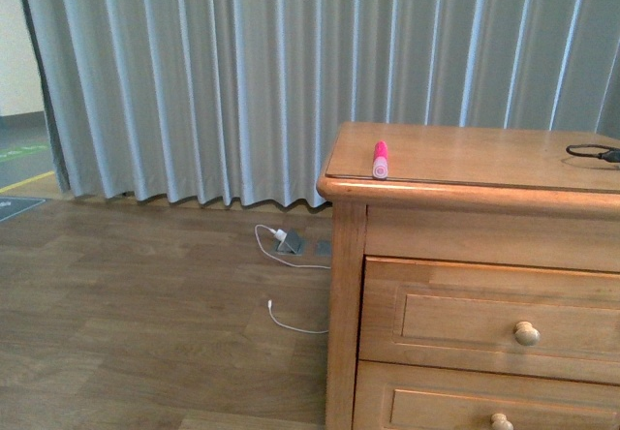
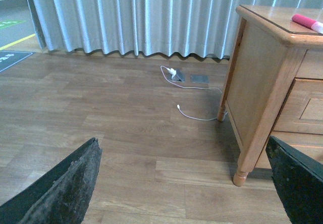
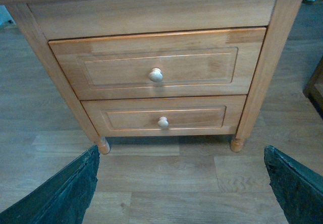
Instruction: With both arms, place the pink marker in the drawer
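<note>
**Q:** Where is the pink marker?

**A:** The pink marker [image 1: 381, 160] lies on the worktop [image 1: 484, 154] of the dresser [image 1: 347, 285], right of centre in the upper half of the front frame. It is near the front left corner, pale cap end toward the camera. Nothing touches it. A black cable [image 1: 593, 152] lies well apart from it, at the right edge.

**Q:** And the drawer?

**A:** The drawer [image 1: 455, 316] is at the lower right of the front frame, pushed in flush. Its round knob [image 1: 526, 333] is untouched. The lower drawer [image 1: 436, 406] is also closed.

**Q:** What about your grippers?

**A:** My left gripper [image 2: 181, 142] has its jaws spread wide and holds nothing. I see bare wooden floor [image 2: 126, 133] between the fingers, and a white cable [image 2: 194, 115] lies beside the dresser. My right gripper [image 3: 181, 151] is just as wide open and empty. It faces the dresser front and is clear of it.
</note>
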